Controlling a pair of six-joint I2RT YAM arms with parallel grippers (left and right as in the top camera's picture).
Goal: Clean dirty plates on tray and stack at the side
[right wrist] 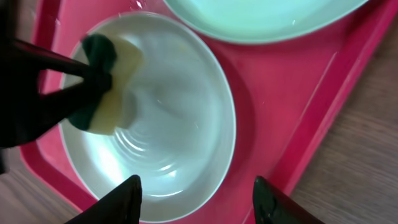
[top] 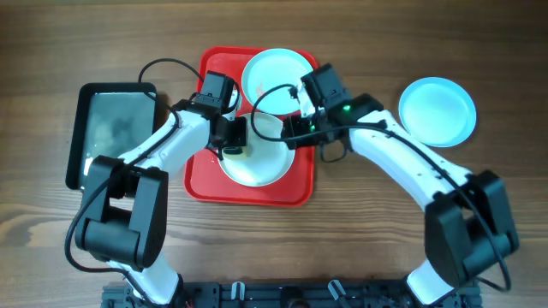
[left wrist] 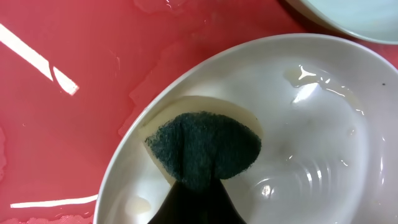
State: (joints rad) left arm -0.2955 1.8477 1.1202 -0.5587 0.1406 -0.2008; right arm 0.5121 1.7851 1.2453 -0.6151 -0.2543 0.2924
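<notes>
White plate (top: 257,168), turquoise plate (top: 276,73) on red tray (top: 204,184); third plate (top: 437,111) apart.

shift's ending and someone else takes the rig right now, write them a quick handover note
Left tool: shut on the sponge, which is pressed into the white plate.
Right tool: open, empty, above that plate's edge.
Things: white plate, wet, on the near half of the tray; a turquoise plate on its far half; a second turquoise plate on the table, right of the tray.
Done: one plate set aside.
Left: finish the white plate, scrub the turquoise one on the tray, stack all three at the side.
</notes>
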